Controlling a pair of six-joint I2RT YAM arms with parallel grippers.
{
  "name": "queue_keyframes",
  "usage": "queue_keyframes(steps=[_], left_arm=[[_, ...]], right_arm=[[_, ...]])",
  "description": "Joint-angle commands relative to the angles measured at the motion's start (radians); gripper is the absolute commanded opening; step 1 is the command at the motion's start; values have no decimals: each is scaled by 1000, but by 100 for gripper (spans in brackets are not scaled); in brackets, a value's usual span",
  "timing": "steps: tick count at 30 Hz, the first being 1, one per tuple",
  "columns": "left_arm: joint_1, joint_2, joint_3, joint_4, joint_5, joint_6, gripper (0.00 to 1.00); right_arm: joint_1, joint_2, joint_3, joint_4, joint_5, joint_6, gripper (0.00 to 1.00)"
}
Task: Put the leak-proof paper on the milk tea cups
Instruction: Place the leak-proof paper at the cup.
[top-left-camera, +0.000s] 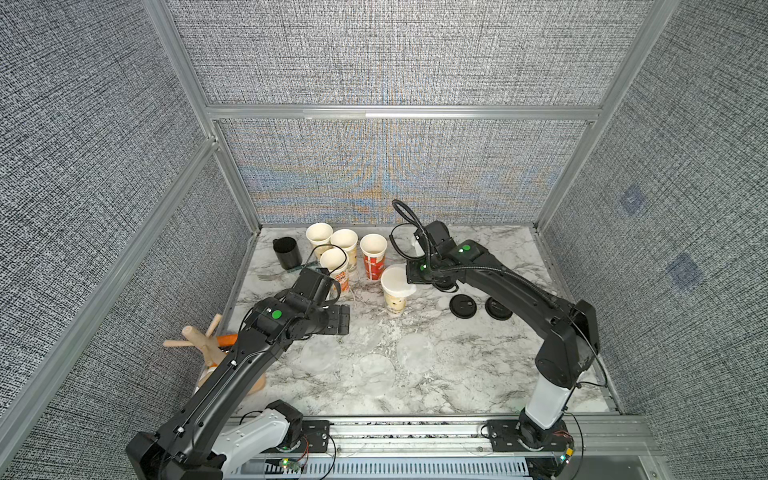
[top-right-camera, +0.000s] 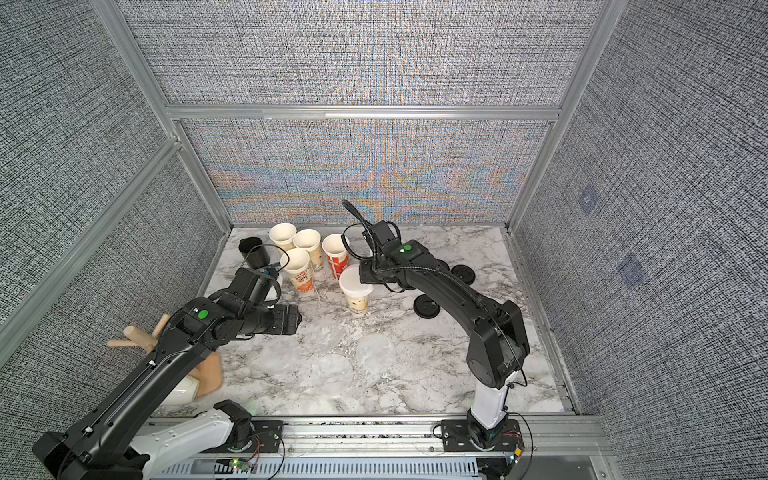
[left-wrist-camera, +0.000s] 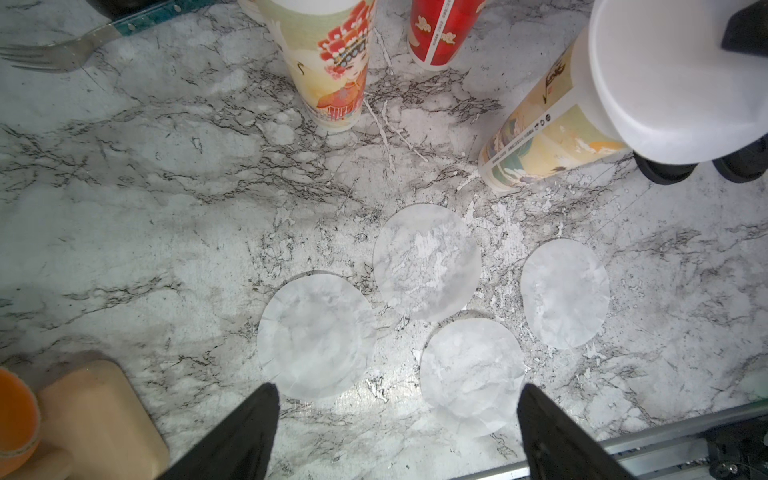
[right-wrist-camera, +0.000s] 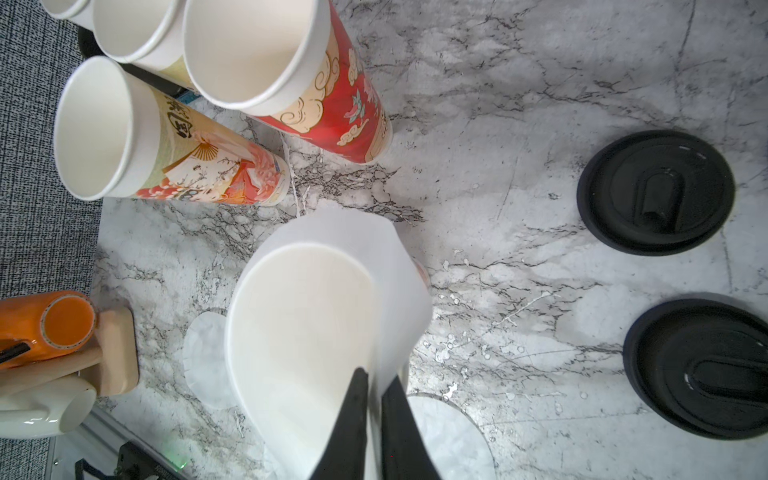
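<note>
One cup of five is covered: the right tool, jaws nearly closed, pinches the leak-proof paper lying over the cup just ahead of it; four milk tea cups beyond stand uncovered, four sheets lying under the wide-open, empty left tool.

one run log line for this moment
sheet: over front cup | right fingers: astride its edge, grip unclear | left fingers: open, empty | other four cups: uncovered

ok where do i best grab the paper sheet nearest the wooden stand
Pinch the sheet at its rim on the side toward the cups, coming down from above: it lies flat and thin on the marble, and a shadow there suggests that edge lifts slightly.
</note>
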Motion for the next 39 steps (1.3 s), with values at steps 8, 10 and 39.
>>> queue_keyframes(steps=[8,10,39], left_arm=[[1,-11,-10,20,-4,12,91],[1,-12,-12,20,-3,15,91],[1,49,-9,193,153,34,82]], right_arm=[[4,4,2,43,-6,26,23],[4,7,5,41,2,27,24],[-1,-14,35,-17,61,11,28]])
